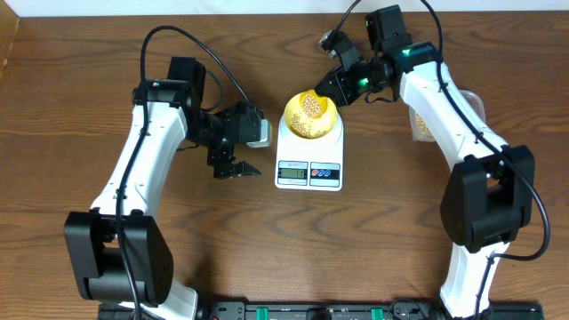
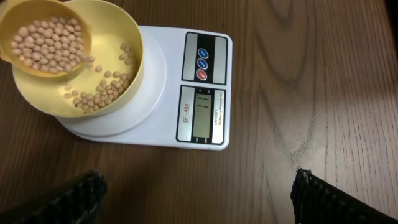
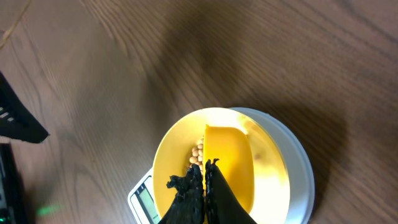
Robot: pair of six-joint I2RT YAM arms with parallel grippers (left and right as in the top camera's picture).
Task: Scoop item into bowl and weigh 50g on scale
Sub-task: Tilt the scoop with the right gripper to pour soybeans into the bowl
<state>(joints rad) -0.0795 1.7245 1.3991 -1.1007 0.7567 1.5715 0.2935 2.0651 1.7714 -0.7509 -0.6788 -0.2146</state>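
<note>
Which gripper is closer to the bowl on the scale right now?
The right gripper. Its shut fingers hold the scoop directly over the bowl; the open left gripper hangs beside the scale, apart from the bowl.

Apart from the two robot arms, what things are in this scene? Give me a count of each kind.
Digital kitchen scale: 1
Yellow bowl: 1
Yellow scoop: 1
Clear container: 1
Total: 4, not counting the loose soybean-like grains, which are too many to count.
</note>
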